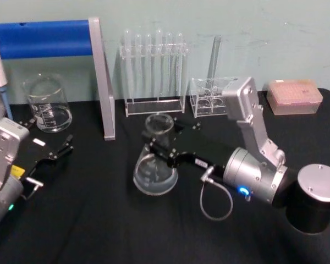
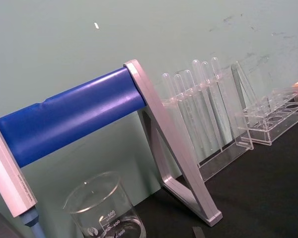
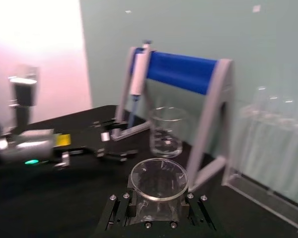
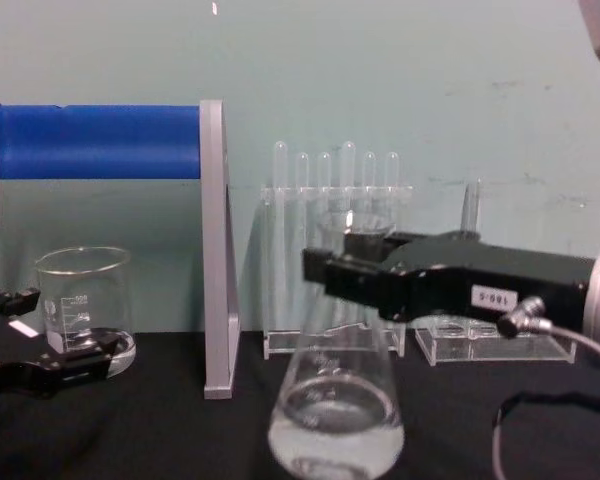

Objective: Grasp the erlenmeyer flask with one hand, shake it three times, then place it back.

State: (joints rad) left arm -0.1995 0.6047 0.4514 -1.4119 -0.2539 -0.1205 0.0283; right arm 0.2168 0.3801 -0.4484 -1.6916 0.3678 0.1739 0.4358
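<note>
black worktop (image 1: 99, 220), green wall (image 1: 264, 33) behind — right claw (image 1: 164, 148) grips the erlenmeyer flask (image 1: 154, 175) by its neck at mid-worktop, flask upright, claw level, reaching from the right. left claw (image 1: 48, 165) sits spread wide by the beaker (image 1: 47, 104) — farther off, idle.

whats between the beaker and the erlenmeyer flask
The blue-barred stand's grey leg stands between the beaker and the erlenmeyer flask. The head view shows it from above, and the chest view shows it upright between the two.

erlenmeyer flask (image 1: 155, 165) held above table (image 1: 99, 231), test-tube rack (image 1: 153, 74) behind it, beaker (image 1: 47, 103) left, under stand (image 1: 102, 82)
</note>
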